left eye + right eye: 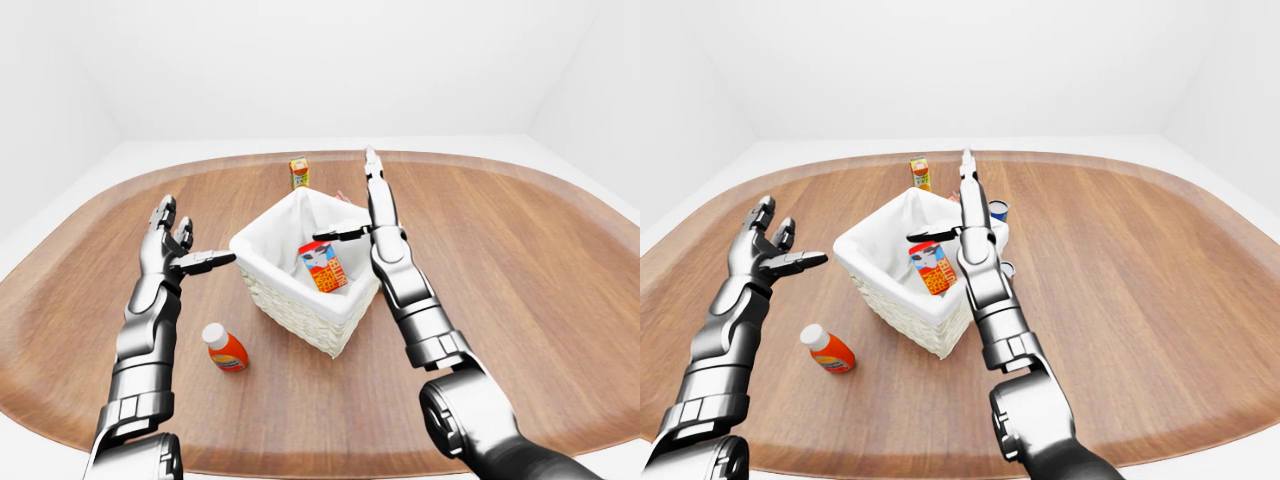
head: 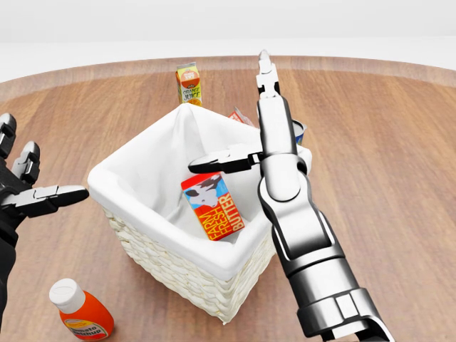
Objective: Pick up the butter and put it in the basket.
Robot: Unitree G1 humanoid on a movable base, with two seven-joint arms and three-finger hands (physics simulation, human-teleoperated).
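Observation:
The butter (image 2: 213,207), a red and blue box with a cow picture, lies tilted inside the wicker basket (image 2: 162,261), resting on its white cloth liner. My right hand (image 2: 239,125) is open above the basket's right rim, with its fingers (image 2: 266,85) pointing up the view. Its thumb (image 2: 222,162) reaches left, just above the butter's top edge, and holds nothing. My left hand (image 2: 41,162) is open and empty to the left of the basket, clear of it.
An orange juice carton (image 2: 189,83) stands beyond the basket. A blue can (image 2: 300,130) and a small red thing (image 2: 240,115) show behind the basket's far rim. An orange bottle with a white cap (image 2: 82,313) stands at the lower left. The oval wooden table (image 1: 540,260) extends to the right.

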